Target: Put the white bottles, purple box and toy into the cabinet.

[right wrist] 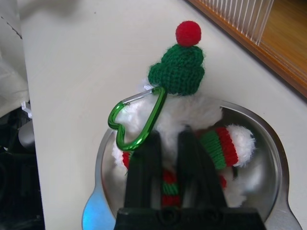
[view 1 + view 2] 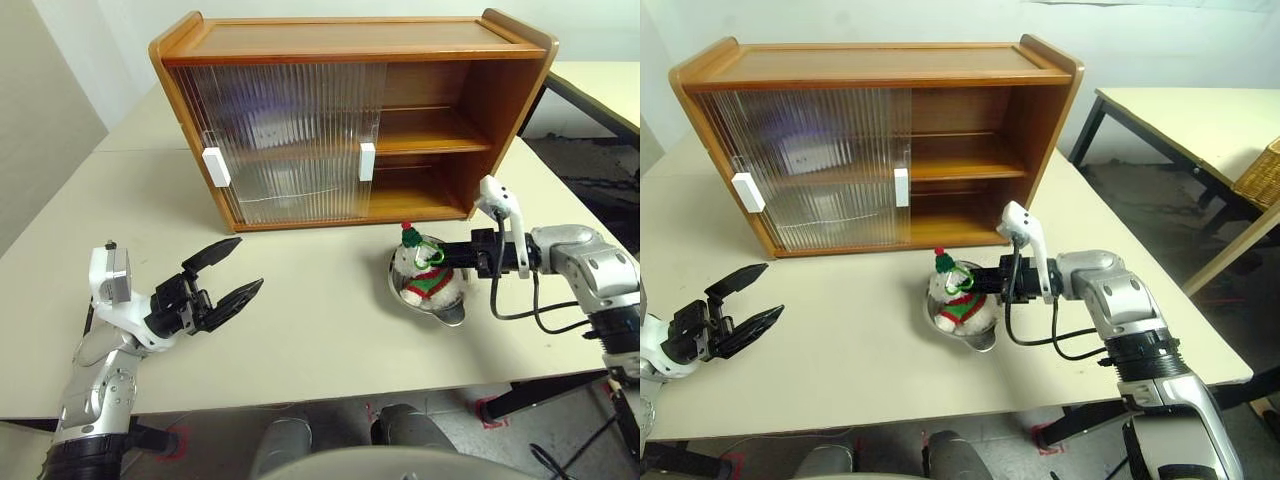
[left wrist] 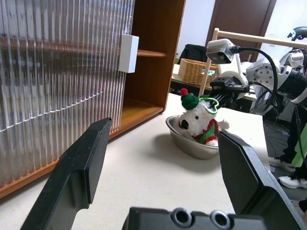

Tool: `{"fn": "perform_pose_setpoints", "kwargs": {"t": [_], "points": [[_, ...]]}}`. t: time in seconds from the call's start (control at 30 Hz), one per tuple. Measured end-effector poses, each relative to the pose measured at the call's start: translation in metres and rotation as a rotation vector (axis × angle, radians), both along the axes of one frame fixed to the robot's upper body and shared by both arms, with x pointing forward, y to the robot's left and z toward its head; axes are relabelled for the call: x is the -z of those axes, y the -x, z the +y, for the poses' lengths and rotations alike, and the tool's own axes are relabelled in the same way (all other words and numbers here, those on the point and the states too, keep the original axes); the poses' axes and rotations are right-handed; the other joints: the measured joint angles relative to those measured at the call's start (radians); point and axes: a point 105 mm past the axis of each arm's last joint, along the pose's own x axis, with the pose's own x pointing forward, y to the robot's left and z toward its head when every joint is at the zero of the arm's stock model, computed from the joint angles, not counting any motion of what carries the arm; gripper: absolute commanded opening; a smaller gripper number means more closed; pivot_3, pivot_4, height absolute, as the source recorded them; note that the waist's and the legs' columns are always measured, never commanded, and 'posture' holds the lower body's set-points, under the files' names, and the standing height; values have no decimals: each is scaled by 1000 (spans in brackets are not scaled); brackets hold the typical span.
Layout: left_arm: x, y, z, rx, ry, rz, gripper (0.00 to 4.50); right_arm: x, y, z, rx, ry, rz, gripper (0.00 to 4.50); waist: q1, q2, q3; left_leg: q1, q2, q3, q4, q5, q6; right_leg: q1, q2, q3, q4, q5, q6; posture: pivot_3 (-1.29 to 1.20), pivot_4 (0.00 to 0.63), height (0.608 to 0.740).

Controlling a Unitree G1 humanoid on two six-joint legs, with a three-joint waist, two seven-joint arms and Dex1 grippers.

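Fingers of right gripper clamped on toy in bowl; left gripper spread, level.

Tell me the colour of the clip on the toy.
Green; the clip on the toy shows best in the right wrist view.

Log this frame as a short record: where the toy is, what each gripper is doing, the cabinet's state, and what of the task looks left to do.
toy: plush toy sitting in a steel bowl on the table, in front of the cabinet
right gripper: right gripper shut on the toy
left gripper: left gripper open, holding nothing
cabinet: cabinet with its right half open and both sliding doors at the left
remaining: toy not yet inside
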Motion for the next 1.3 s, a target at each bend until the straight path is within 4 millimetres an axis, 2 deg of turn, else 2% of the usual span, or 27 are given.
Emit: {"fn": "perform_pose_setpoints", "kwargs": {"t": [0.07, 0.17, 0.33, 0.43, 0.53, 0.63, 0.87, 1.13, 1.3], "points": [[0, 0, 0, 0, 0, 0, 4500, -3, 0, 1, 3, -19, 13, 4, 0, 0, 0, 0, 0, 0, 0, 0, 0, 0, 0, 0, 0, 0, 0, -42, 0, 740], [0, 0, 0, 0, 0, -1, 4500, -20, -5, 3, 12, -71, 7, 4, 0, 0, 0, 0, 0, 0, 0, 0, 0, 0, 0, 0, 0, 0, 0, -48, 0, 740], [-5, -3, -1, 6, 0, -22, 4500, -67, -7, 3, -3, -206, 12, 4, 1, 0, 0, 0, 0, 0, 0, 0, 0, 0, 0, 0, 0, -1, -1, -52, 0, 740], [-5, -4, -1, 6, 0, -22, 4500, -85, -8, 1, -3, -255, -1, 4, 1, 0, 0, 0, 0, 0, 0, 0, 0, 0, 0, 0, 0, -1, -1, -52, 0, 740], [-5, -4, -1, 6, 0, -23, 4500, -99, -21, -4, 51, -284, -70, 4, 0, 0, 0, 0, 0, 0, 0, 0, 0, -1, 0, 0, 0, -1, -1, -51, 0, 740], [-5, -4, -2, 6, 0, -24, 4500, -116, -42, -10, 145, -319, -180, 4, -1, 1, 0, 0, 0, 0, 0, 0, 0, -2, 0, 0, 2, 0, -2, -48, 0, 740], [-5, -5, -2, 7, -3, -24, 4500, -126, -87, -25, 414, -333, -373, 4, -3, 3, -1, -1, 1, -1, -1, 0, 1, -4, 0, 0, 3, 0, -1, -48, 0, 740], [-6, -5, -2, 7, -5, -25, 4500, -132, -112, -31, 570, -362, -491, 4, -6, 5, 0, -2, 1, -2, -1, 0, 1, -4, 0, 0, 3, 2, 1, -52, 0, 740], [-5, -6, -3, 11, -18, -26, 4500, -154, -128, -33, 706, -453, -603, 4, -15, 9, 2, -2, 1, -4, -1, 0, 2, -5, 0, 0, 3, 6, 1, -49, 0, 740]]}}
